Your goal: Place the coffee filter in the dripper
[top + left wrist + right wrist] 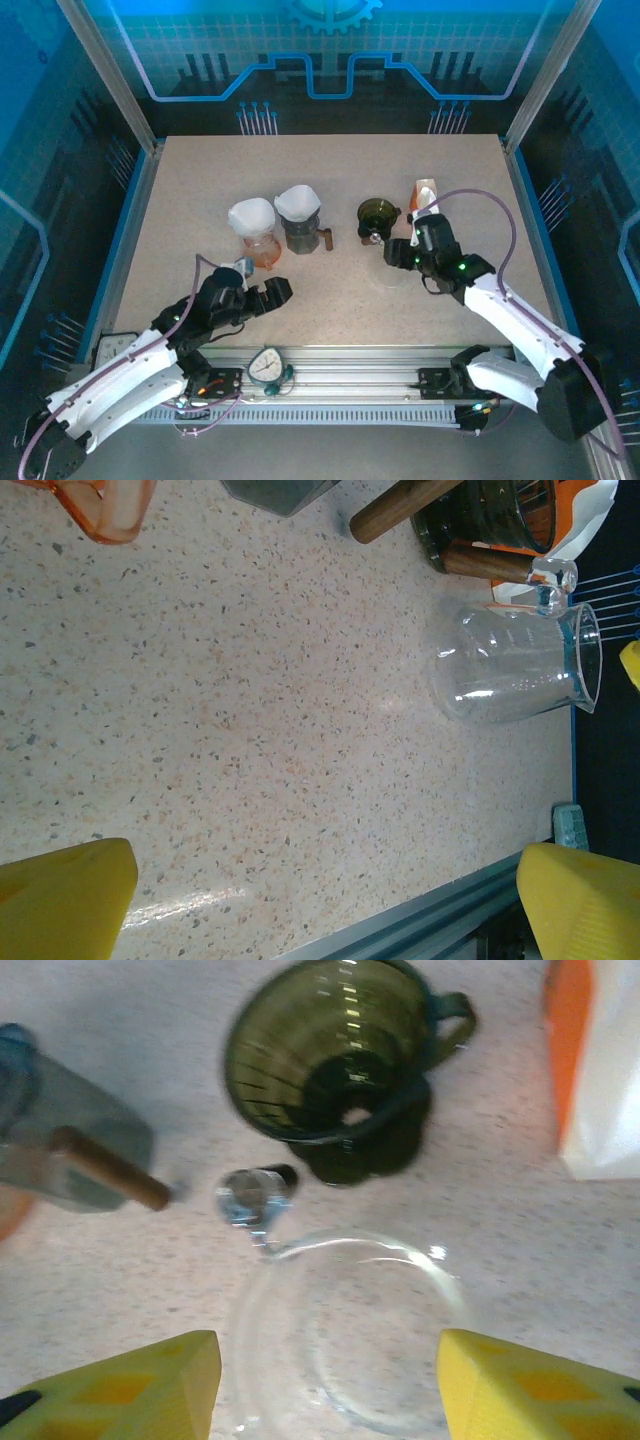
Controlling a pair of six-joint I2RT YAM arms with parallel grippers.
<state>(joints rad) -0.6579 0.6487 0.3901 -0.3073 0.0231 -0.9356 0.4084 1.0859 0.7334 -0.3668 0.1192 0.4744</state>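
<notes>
Toward the middle of the beige speckled counter (200, 180), two white paper coffee filters sit already seated in drippers: one white filter (251, 215) in the orange translucent dripper (262, 250), the other white filter (296, 200) in the grey dripper (300, 238) with a wooden handle (325, 240), just beside it. Right of them stands the dark green glass dripper (340, 1070), its ribbed cone bare inside, with an orange-and-white packet (426, 192) near its far side. The right pincer (330, 1380) hangs over a clear glass carafe (350, 1330) just in front of that green dripper, its yellow fingers (150, 1390) standing apart and flanking the carafe's mouth. The left pincer (262, 295) is spread wide over bare counter in front of the orange dripper, holding nothing.
</notes>
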